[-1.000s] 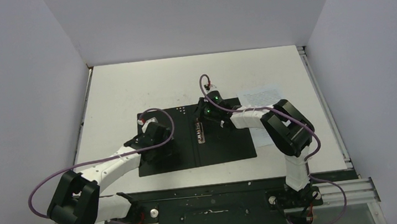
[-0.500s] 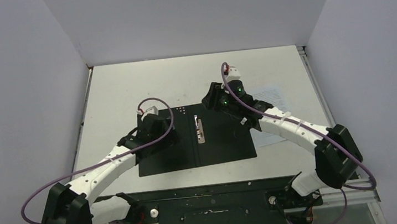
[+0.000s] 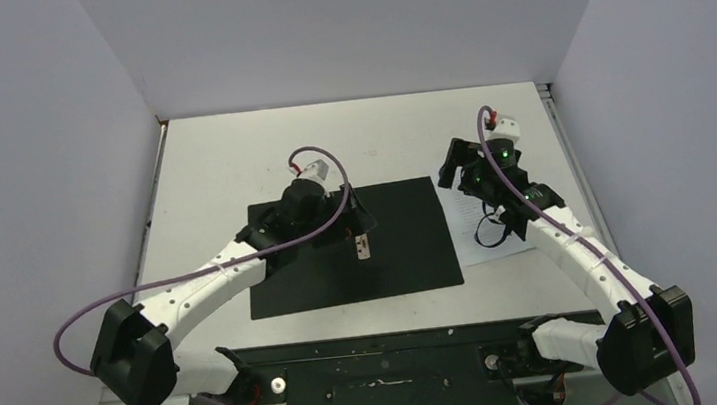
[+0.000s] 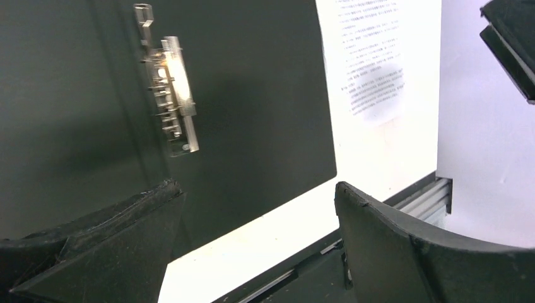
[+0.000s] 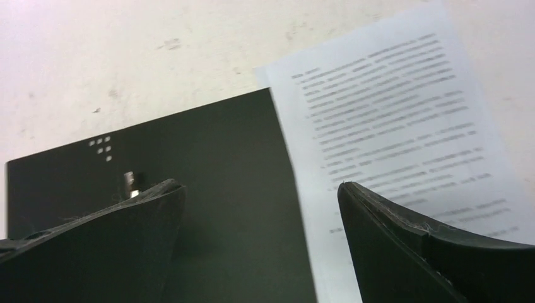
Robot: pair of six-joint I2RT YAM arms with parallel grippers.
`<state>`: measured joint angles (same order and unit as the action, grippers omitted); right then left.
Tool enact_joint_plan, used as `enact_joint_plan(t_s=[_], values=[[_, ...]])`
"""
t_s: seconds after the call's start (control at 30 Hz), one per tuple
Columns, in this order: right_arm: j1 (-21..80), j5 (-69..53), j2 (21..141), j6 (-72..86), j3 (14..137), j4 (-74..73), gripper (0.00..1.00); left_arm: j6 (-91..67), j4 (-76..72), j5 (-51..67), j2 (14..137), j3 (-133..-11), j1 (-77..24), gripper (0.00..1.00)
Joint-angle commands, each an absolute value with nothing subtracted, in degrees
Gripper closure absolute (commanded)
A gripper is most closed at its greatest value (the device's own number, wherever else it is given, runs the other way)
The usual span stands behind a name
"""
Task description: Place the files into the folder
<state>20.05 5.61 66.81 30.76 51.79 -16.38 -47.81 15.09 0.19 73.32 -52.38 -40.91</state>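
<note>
Lying flat: matte black folder (image 3: 409,242), shiny metal clip (image 4: 171,95); thin printed files (image 5: 391,126) beside.

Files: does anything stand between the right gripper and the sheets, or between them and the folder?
Nothing visible lies between the open right gripper and the files below it. The folder lies open beside them, its edge seemingly overlapping theirs. The left gripper, open, hangs over the spine clip.

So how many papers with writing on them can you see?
1. One printed sheet lies flat on the table, right beside the open black folder, on its right. More sheets could be hidden underneath it.
</note>
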Motion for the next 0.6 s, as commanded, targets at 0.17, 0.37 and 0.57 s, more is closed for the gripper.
enact_joint_plan(t_s=[0.17, 0.37, 0.57], values=[[6.93, 10.30, 66.85, 25.78, 50.91, -19.43, 0.05, -49.22, 1.37, 6.58, 88.68, -64.68, -46.36, 0.11], [-0.60, 7.87, 68.83, 26.32, 48.76, -15.51, 0.10, -49.07, -2.37, 11.37, 100.90, -74.48, -47.41, 0.11], [-6.80, 7.14, 73.70, 27.72, 46.94, -11.44, 0.10, -49.23, -2.91, 14.84, 112.05, -84.07, -47.50, 0.12]])
